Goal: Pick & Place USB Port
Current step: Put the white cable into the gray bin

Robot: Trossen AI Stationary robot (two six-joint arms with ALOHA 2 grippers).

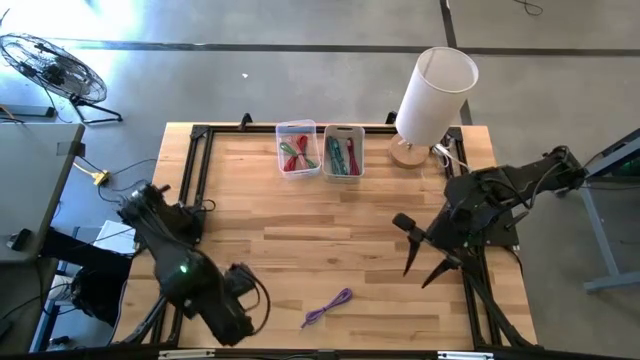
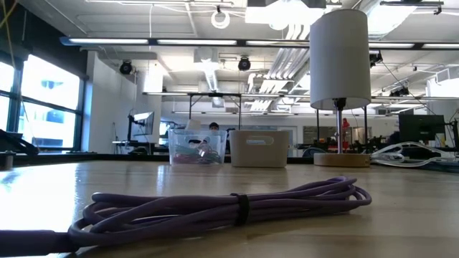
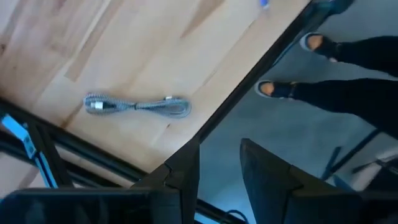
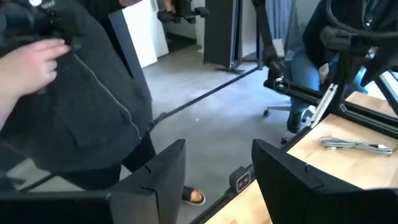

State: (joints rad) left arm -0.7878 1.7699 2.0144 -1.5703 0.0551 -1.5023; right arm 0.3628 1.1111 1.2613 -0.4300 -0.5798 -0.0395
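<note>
A purple USB cable [image 1: 328, 307], coiled into a long bundle with a dark tie around its middle, lies flat on the wooden table near its near edge. It fills the foreground of the low view [image 2: 229, 204]. My left gripper [image 3: 221, 168] is open at the table's near left corner [image 1: 243, 290], left of the cable and apart from it. My right gripper [image 1: 422, 262] is open [image 4: 227, 180] above the table's right part, right of and beyond the cable, its fingers slanting toward the near edge.
A small clear bin and a small grey bin holding red and green cables stand at the far edge, with a white lamp [image 1: 430, 95] on a wooden base to their right. A black frame [image 1: 195, 180] borders the table. A person stands by the near edge [image 4: 81, 106].
</note>
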